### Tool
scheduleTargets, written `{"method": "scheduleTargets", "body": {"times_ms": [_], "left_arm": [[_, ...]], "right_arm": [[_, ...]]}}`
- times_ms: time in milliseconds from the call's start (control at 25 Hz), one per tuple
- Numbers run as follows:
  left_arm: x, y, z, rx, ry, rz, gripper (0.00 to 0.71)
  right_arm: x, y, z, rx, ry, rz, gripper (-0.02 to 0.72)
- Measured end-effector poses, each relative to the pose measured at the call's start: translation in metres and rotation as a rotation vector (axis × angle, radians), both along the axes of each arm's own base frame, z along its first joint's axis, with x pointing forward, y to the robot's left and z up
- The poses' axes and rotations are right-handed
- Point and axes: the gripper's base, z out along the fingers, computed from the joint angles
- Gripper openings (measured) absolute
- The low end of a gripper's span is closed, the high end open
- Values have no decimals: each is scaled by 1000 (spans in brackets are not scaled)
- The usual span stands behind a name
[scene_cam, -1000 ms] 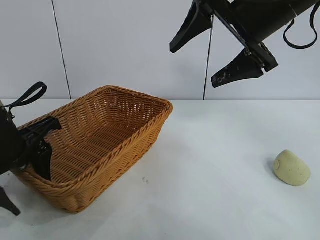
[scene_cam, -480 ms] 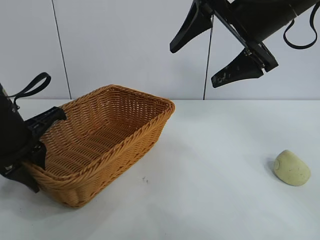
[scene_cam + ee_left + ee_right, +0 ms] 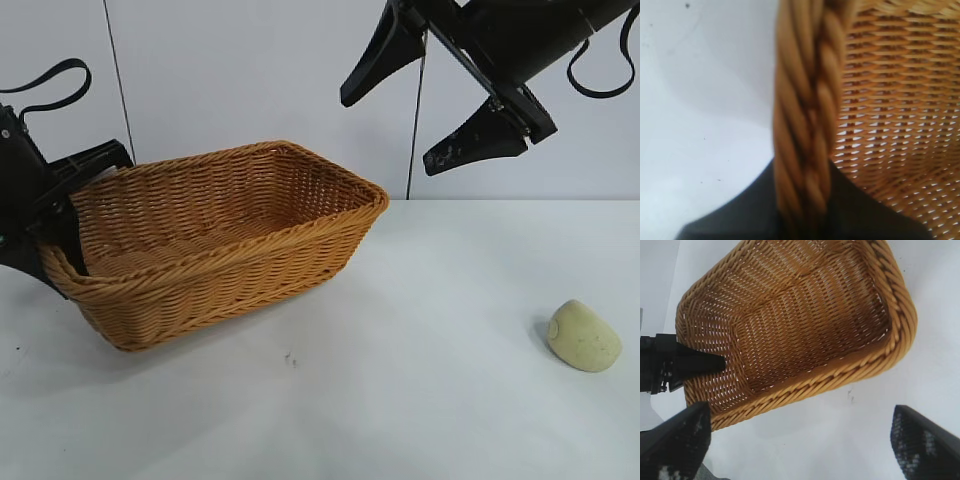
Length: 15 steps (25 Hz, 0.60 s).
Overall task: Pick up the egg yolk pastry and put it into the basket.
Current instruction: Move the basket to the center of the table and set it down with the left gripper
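Your left gripper (image 3: 55,215): clamped on the basket (image 3: 225,240) rim, one end raised. Your right gripper (image 3: 440,95): fingers apart, high above table (image 3: 420,330). Egg yolk pastry (image 3: 583,337): on table, well apart from basket.

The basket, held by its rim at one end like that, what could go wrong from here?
The left end effector pinches only the braided rim of the basket, which hangs tilted, so it may slip or swing. The egg yolk pastry still lies on the table, far off beside the right edge. The open right end effector is high above; reaching down, it could nudge the domed pastry and roll it away.
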Motion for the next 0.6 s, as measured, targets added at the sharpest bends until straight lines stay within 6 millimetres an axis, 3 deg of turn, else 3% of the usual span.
{"method": "scheduleTargets", "body": {"times_ms": [280,440,600], "left_arm": [[6,-3,-2,15,31,-107,93],[22,-10,-18,-9,83,-210,93],[39,-17,-21,-35,84,-309,93]], "right_arm": [[0,0,0,0,3,3,696],[-1,0,0,1,10,12,696],[-1,0,0,0,10,12,696]]}}
